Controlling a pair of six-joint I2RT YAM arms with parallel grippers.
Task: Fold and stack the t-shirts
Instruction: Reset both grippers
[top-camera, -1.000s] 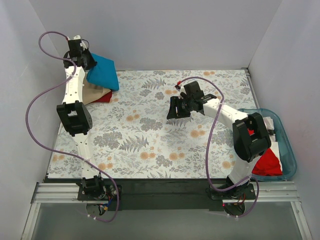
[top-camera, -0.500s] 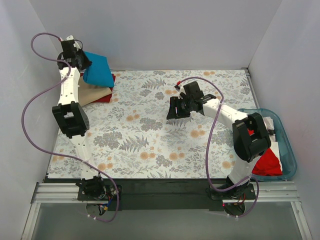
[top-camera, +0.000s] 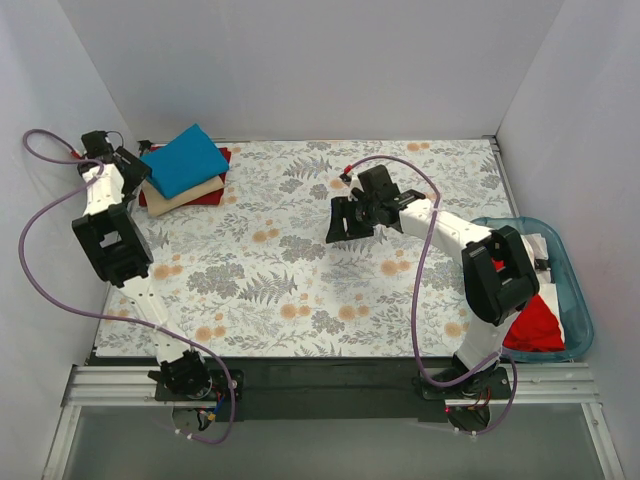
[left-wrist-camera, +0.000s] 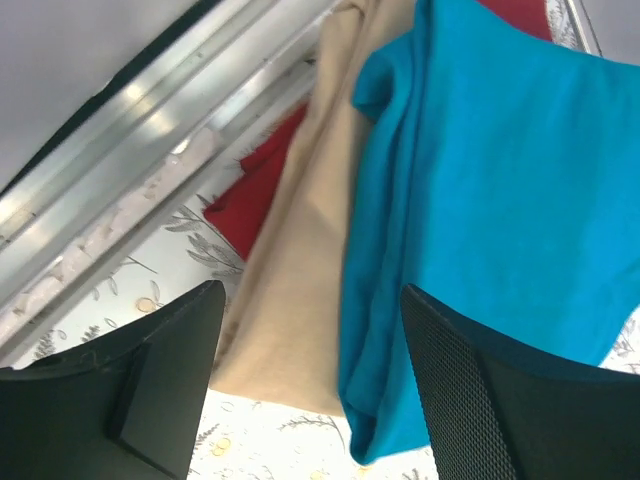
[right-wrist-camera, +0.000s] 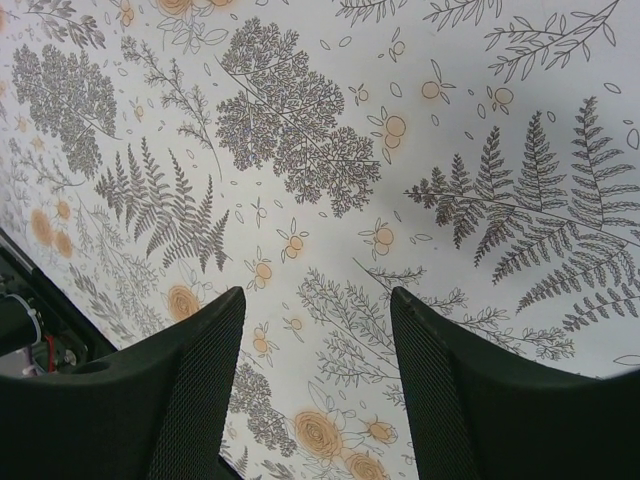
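Folded teal-blue cloth t-shirt (top-camera: 183, 160) tops tan-beige t-shirt (top-camera: 178, 198) and red t-shirt (top-camera: 212, 194) at the floral-patterned table cloth's (top-camera: 300, 285) far-left corner; left gripper (left-wrist-camera: 312, 370), fingers apart, faces the stack; right gripper (right-wrist-camera: 318, 385), fingers likewise apart, hovers mid-table

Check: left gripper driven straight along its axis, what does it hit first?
Probably the tan t-shirt, centred ahead of the open left gripper in its wrist view; the teal t-shirt on top sits just beside that line. Depth unclear.
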